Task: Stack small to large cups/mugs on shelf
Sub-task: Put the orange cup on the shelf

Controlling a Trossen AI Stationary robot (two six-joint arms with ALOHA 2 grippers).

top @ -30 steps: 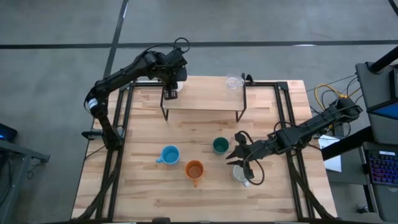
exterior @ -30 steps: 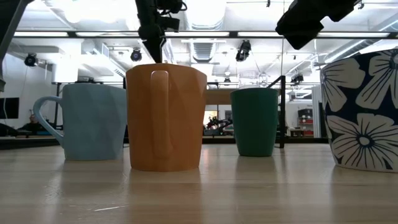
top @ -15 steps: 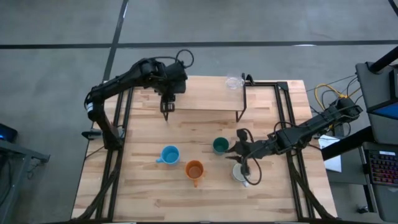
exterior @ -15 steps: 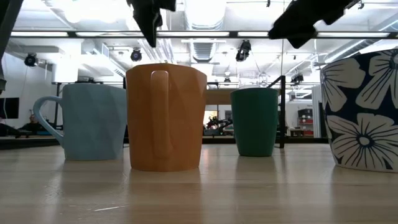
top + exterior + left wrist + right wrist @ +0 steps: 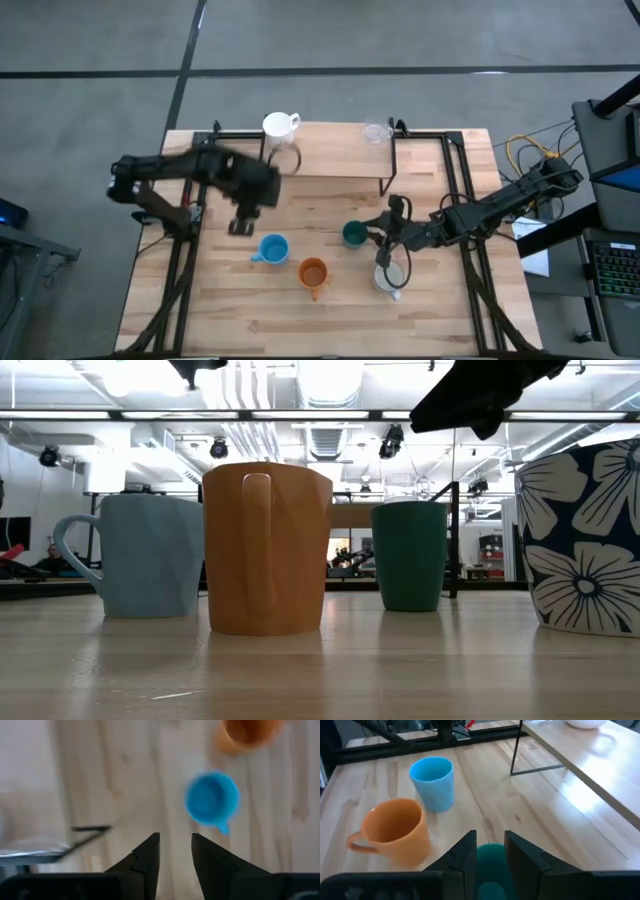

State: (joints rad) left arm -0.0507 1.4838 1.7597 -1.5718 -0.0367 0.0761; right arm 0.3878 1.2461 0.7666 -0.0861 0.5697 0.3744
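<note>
The white mug (image 5: 281, 126) stands on the left end of the shelf (image 5: 330, 155), and a tiny clear glass (image 5: 377, 131) stands on its right end. On the table stand the light blue mug (image 5: 272, 249), the orange mug (image 5: 313, 272), the dark teal cup (image 5: 354, 234) and the flower-patterned mug (image 5: 388, 278). My left gripper (image 5: 240, 228) hangs nearly closed above the table, just left of and beyond the blue mug (image 5: 212, 799). My right gripper (image 5: 383, 243) is nearly closed and hovers above the gap between the teal cup (image 5: 490, 862) and the patterned mug.
Black frame rails (image 5: 455, 190) run along the table's left and right sides. The shelf's thin black legs (image 5: 517, 750) stand beyond the mugs. The four table mugs are grouped in the near middle, and bare wood (image 5: 210, 300) lies at the near left.
My left gripper has swung away from the shelf's left end toward the table's near edge and a little left. It now hangs beside the blue mug, and the white mug is uncovered on the shelf. My right gripper has turned and moved toward the teal cup.
</note>
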